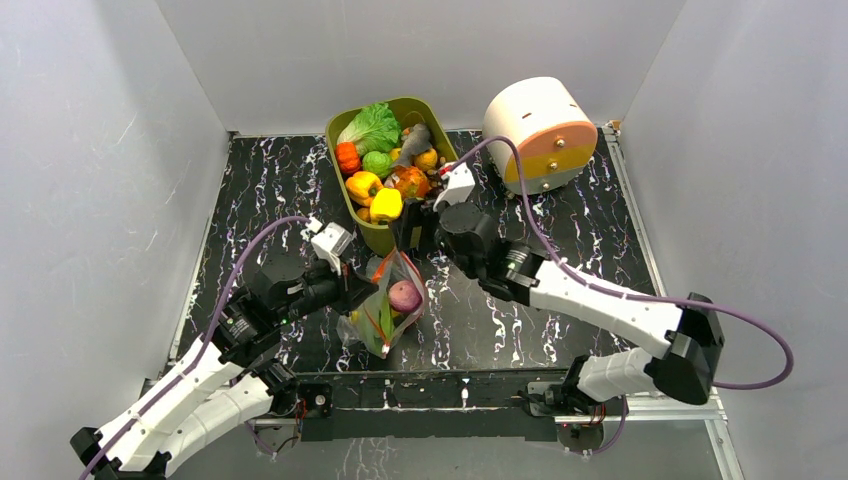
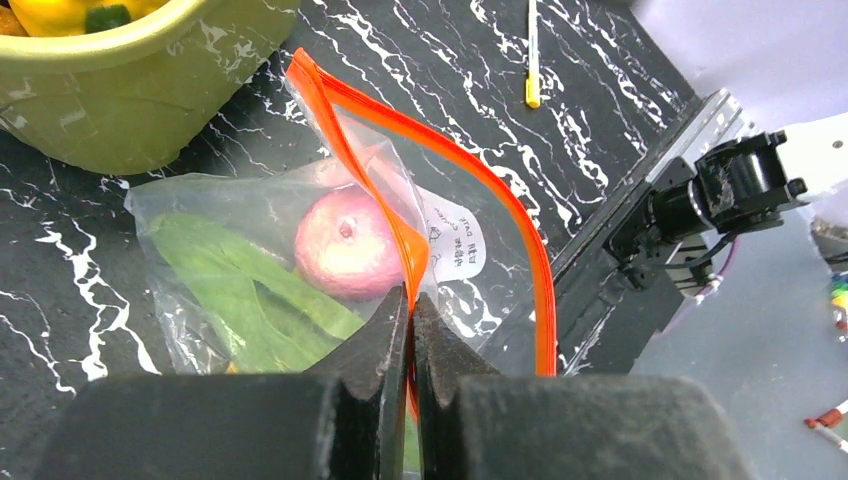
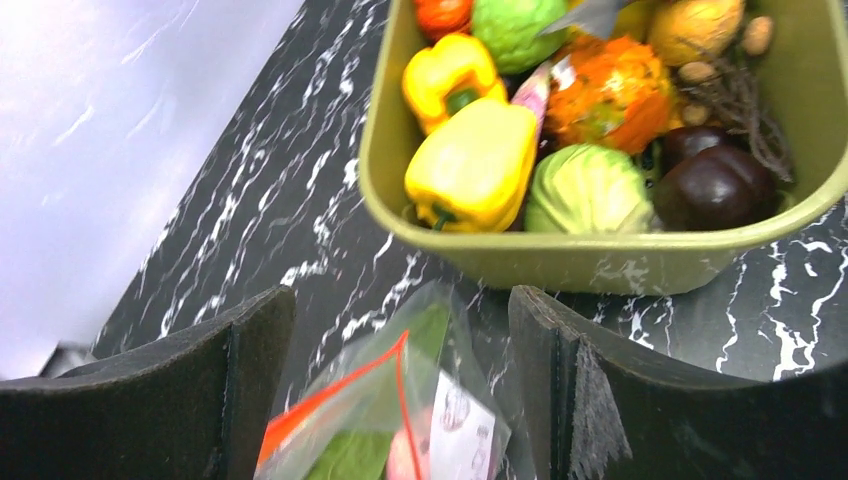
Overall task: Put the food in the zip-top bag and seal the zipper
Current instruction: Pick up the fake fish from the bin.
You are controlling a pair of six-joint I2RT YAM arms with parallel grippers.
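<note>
The clear zip-top bag (image 1: 388, 305) lies near the table's front centre with its mouth open. Inside it are a purple onion (image 2: 345, 243) and a green vegetable (image 2: 240, 290). My left gripper (image 2: 411, 300) is shut on one side of the red-orange zipper (image 2: 400, 225) and holds that lip up. My right gripper (image 3: 400, 330) is open and empty, hovering above the bag's mouth (image 3: 400, 400) beside the tub. More food, with yellow peppers (image 3: 470, 165), fills the olive-green tub (image 1: 372, 232).
A white and orange drum (image 1: 540, 133) lies at the back right. A small yellow stick (image 2: 533, 55) lies on the black marbled table (image 1: 560, 215). Grey walls close in the left, back and right.
</note>
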